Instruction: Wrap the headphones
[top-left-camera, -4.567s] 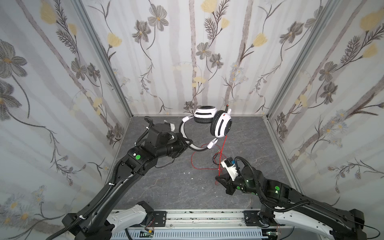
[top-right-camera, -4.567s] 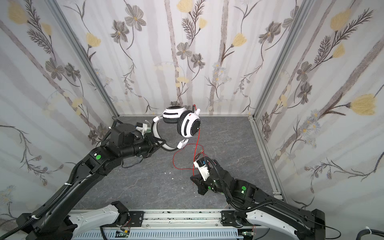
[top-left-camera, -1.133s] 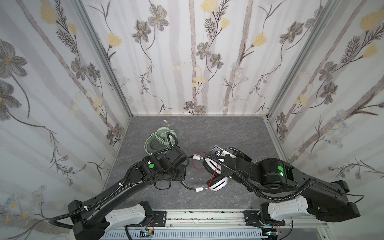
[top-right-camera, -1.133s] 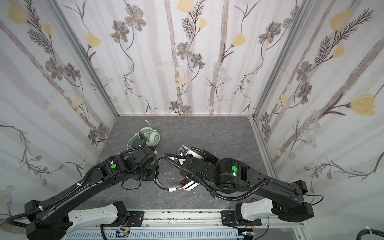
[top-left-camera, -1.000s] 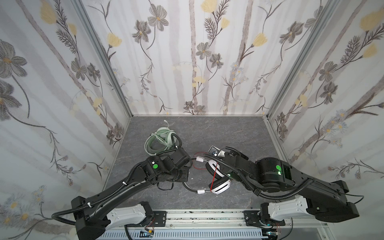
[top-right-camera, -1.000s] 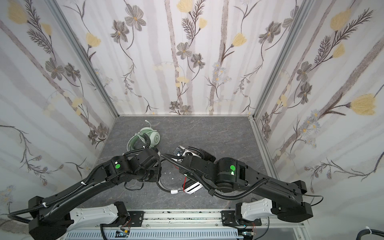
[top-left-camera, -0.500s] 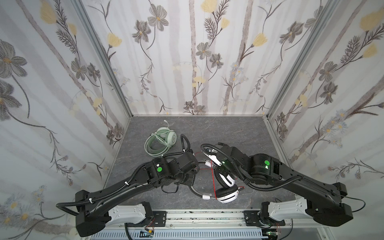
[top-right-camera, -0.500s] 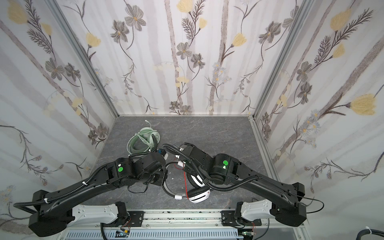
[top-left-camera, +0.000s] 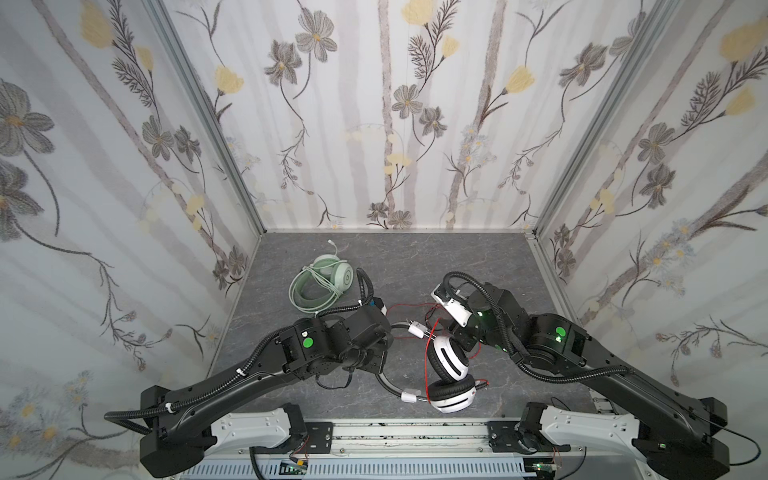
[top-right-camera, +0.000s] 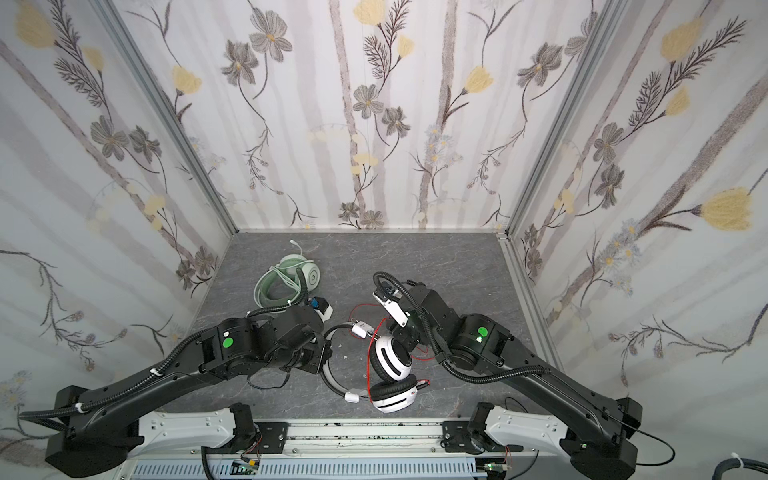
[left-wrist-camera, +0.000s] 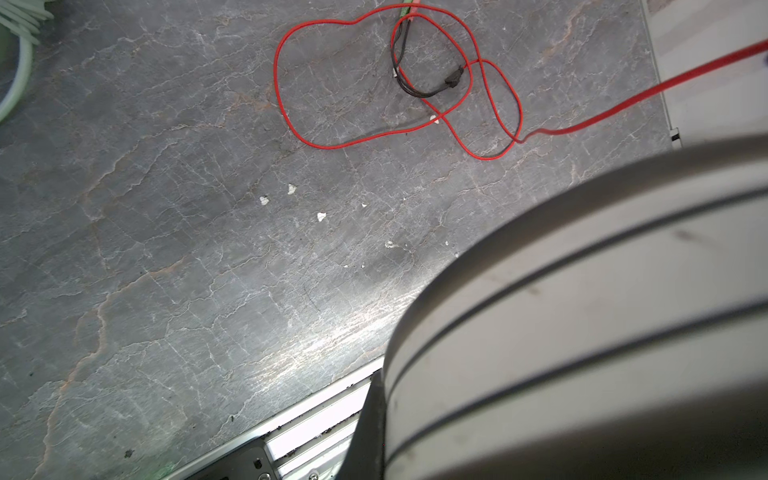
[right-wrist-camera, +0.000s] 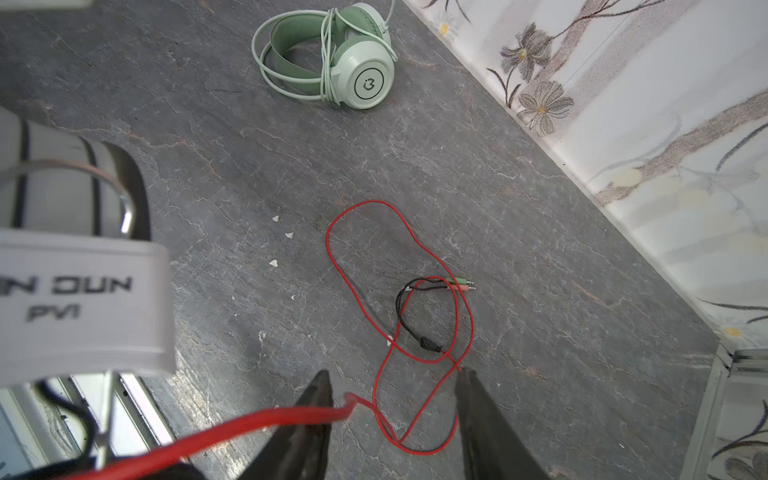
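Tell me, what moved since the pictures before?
The left arm carried the white headset from up by the back wall toward the front edge, still holding its band. The right gripper just opened its jaws, so the red cable is no longer pinched and only lies across one jaw. The green headset stayed put over the last second.
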